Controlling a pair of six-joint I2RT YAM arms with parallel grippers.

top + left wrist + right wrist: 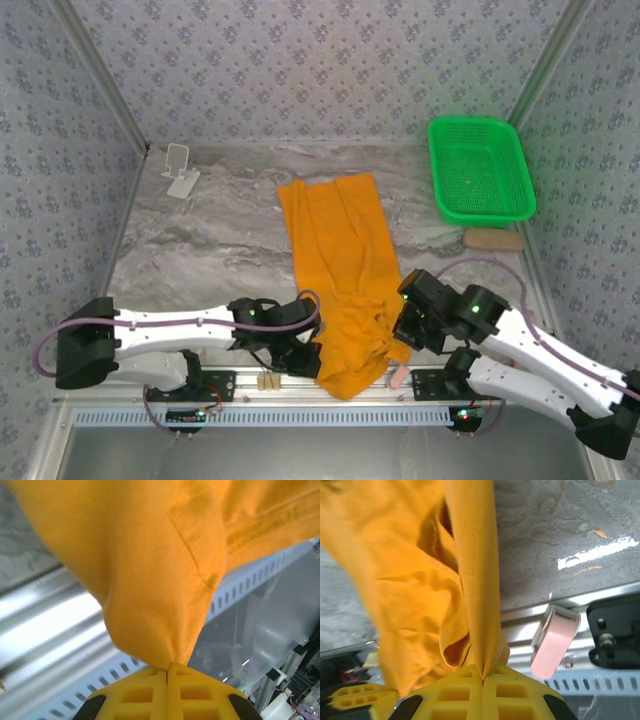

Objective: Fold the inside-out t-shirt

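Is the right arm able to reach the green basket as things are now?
Probably not freely: the right gripper is shut on the t-shirt, so the cloth would drag along. Otherwise only a tan object lies on the table just before the green basket.

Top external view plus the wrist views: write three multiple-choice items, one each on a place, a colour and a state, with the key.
1. The basket sits at: A the far right corner of the table; B its far left corner; C its near edge.
2. The t-shirt is: A green; B orange; C white.
3. The left gripper is: A open over bare table; B shut on the t-shirt; C shut on nothing.
Key: 1 A, it lies at the top right in the top view; 2 B, the cloth is orange in every view; 3 B, cloth is pinched between its closed fingertips.
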